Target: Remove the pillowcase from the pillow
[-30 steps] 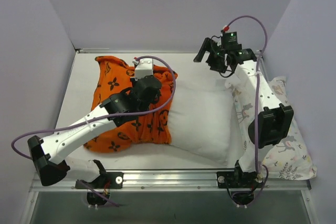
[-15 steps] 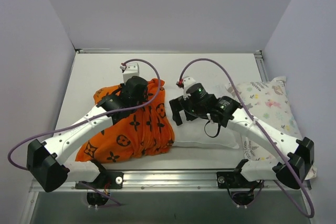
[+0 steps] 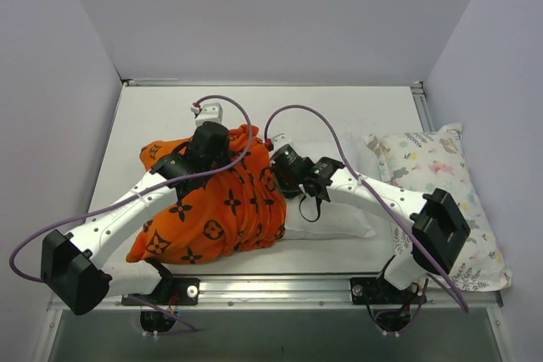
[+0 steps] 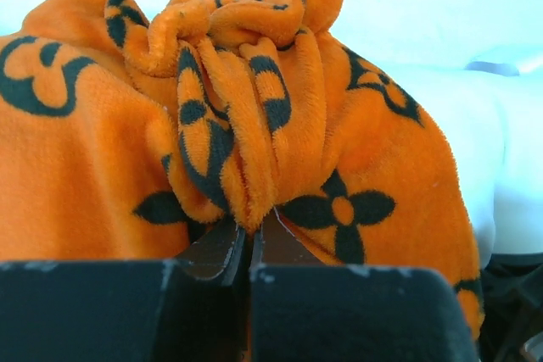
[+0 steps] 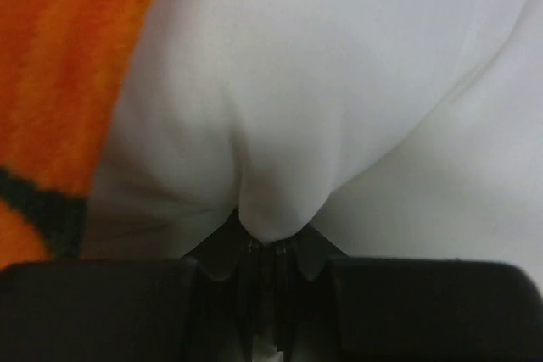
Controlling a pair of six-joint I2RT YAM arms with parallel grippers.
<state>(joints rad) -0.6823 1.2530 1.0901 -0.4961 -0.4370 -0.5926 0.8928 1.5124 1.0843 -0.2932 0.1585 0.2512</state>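
Note:
The orange pillowcase [image 3: 216, 209] with black motifs lies bunched over the left end of the white pillow [image 3: 344, 214]. My left gripper [image 3: 222, 146] sits at its far top edge. In the left wrist view, that gripper [image 4: 252, 231] is shut on a gathered fold of the pillowcase [image 4: 85, 167], with the pillow [image 4: 509, 150] at the right. My right gripper [image 3: 284, 171] sits at the pillowcase's right border. In the right wrist view, it [image 5: 273, 239] is shut on a pinched ridge of the pillow [image 5: 339, 82], beside the pillowcase [image 5: 68, 65].
A smaller white pillow with a pastel floral print [image 3: 441, 184] lies along the right wall, under the right arm's elbow. Grey walls close in the table [image 3: 153, 116] on three sides. A metal rail [image 3: 280, 287] runs along the near edge.
My right arm swung in from the far right corner to the pillow's middle and shut on the white fabric. The left gripper kept its hold, and the pillowcase stayed bunched over the pillow's left end.

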